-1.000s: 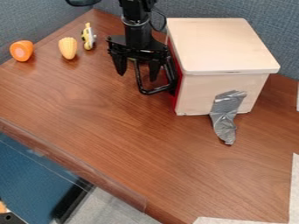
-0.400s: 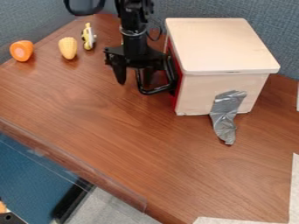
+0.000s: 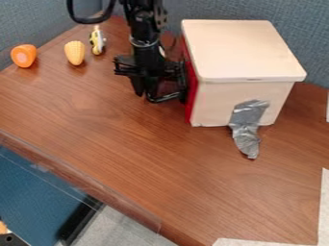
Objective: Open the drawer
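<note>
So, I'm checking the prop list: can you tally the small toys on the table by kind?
Toy food: 2 (orange piece, yellow corn cob)
Other toys: 1 (yellow-and-white toy)
Total: 3

Red drawer [image 3: 191,103], lt-tan box [image 3: 241,53], gry tape [image 3: 246,117], brn wood-grain table [image 3: 135,144].

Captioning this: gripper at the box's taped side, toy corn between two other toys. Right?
Not the taped side: the camera view shows the gripper at the black handle on the red front. The toy corn is between the orange toy and yellow toy.
</note>
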Motion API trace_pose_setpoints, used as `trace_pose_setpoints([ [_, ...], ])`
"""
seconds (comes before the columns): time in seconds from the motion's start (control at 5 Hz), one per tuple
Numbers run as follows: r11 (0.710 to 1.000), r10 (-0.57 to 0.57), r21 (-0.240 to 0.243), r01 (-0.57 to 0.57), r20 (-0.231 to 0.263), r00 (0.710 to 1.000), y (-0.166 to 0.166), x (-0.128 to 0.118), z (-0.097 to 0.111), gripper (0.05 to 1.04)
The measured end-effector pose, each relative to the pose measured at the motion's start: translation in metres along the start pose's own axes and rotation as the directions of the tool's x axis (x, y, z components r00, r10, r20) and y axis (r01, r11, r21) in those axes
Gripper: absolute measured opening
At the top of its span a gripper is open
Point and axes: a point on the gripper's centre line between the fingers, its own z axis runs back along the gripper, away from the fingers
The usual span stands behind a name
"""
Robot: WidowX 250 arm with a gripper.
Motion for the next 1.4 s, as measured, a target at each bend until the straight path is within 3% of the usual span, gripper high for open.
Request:
trace_pose_setpoints([
  [0.2, 0.999, 0.039, 0.009, -0.039, 0.006, 0.999, 0.017, -0.002, 0.006, 0.209],
  [0.6, 0.998, 0.064, -0.019, -0.064, -0.007, 0.998, 0.044, -0.006, 0.011, 0.184],
  [1.2, 0.996, 0.091, -0.004, -0.091, -0.024, 0.996, 0.074, -0.008, 0.012, 0.161],
  [1.4, 0.995, 0.101, 0.004, -0.101, -0.002, 0.995, 0.081, -0.005, 0.02, 0.16],
])
